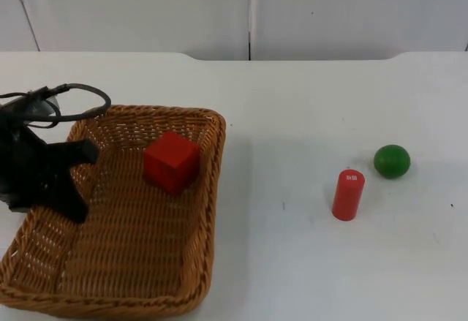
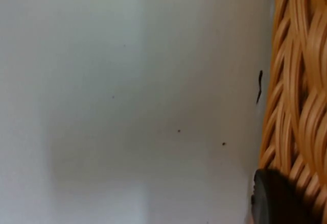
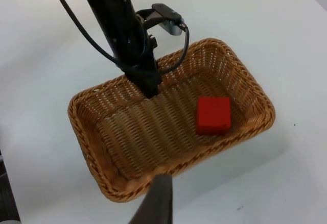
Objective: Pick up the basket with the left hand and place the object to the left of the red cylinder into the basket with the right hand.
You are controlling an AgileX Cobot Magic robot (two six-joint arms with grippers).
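So the left gripper (image 1: pixel 73 182) was clamped onto the left rim of the wicker basket (image 1: pixel 197 262), arm reaching down and in over the wall. The red cube (image 1: pixel 171 161) sat inside the basket. The red cylinder (image 1: pixel 348 194) stood upright well apart on the table (image 1: pixel 307 109), a green ball (image 1: pixel 392 161) just beside it.

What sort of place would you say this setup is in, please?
Probably a robotics lab bench: a bare white table top ending at a grey partition wall, with test props on it: a wicker basket, red cube, red cylinder and green ball.
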